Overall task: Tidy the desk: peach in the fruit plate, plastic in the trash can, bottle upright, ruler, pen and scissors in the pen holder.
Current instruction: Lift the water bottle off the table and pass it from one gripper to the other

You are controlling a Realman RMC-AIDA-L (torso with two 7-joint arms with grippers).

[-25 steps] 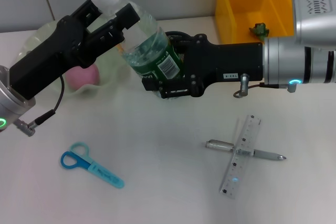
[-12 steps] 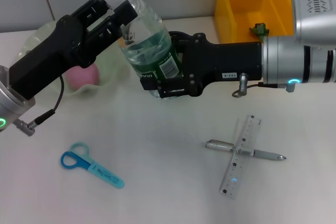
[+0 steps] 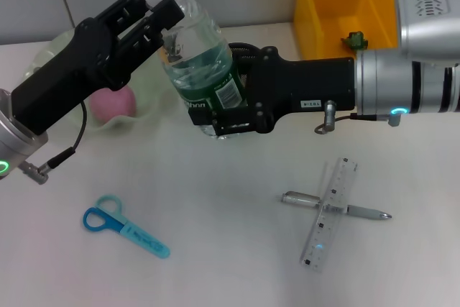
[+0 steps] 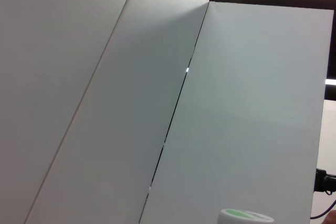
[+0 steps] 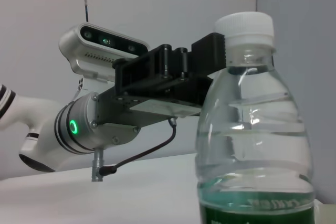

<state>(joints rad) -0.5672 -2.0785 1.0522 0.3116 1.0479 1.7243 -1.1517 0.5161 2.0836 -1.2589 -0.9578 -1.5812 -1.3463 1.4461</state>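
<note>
Bottle (image 3: 200,62): near upright at the desk's (image 3: 230,264) rear centre, gripped low on the green label by the right gripper (image 3: 215,109), neck pinched by the left gripper (image 3: 162,23).
Pen holder (image 3: 241,54): directly behind the bottle, mostly hidden by it and the right arm.
Peach (image 3: 111,103): in the fruit plate (image 3: 50,55), left.
Trash can (image 3: 345,5): rear right.
Scissors (image 3: 123,226): front left.
Ruler (image 3: 329,213): lying across the pen (image 3: 336,206), front right.
</note>
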